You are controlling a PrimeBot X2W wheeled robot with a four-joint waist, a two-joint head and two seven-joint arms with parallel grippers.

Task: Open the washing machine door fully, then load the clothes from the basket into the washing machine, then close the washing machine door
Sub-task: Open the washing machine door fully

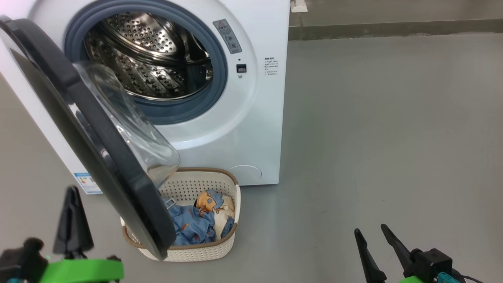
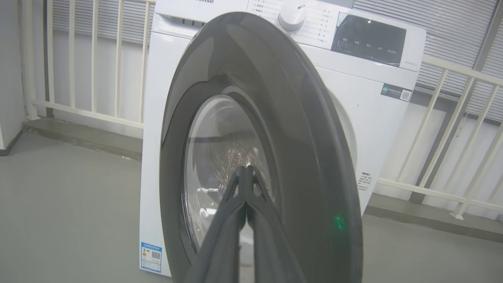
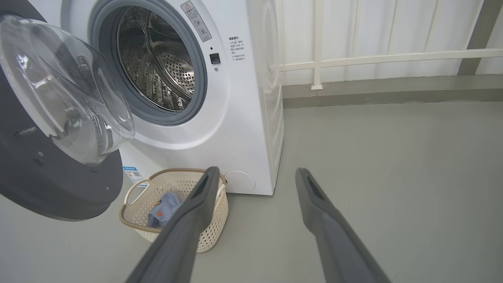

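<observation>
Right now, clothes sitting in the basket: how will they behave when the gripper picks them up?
Likely floppy: the clothes lie crumpled in folds, so a pinch would probably lift one part while the rest drapes. Probably light: thin fabric, small heap. May drag on the basket, whose rim stands above them.

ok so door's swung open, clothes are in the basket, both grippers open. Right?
Not quite. The left gripper is shut: the left wrist view shows its fingers pressed together. Only the right gripper is open. The rest holds: the washing machine door is swung open and the clothes lie in the basket.
</observation>
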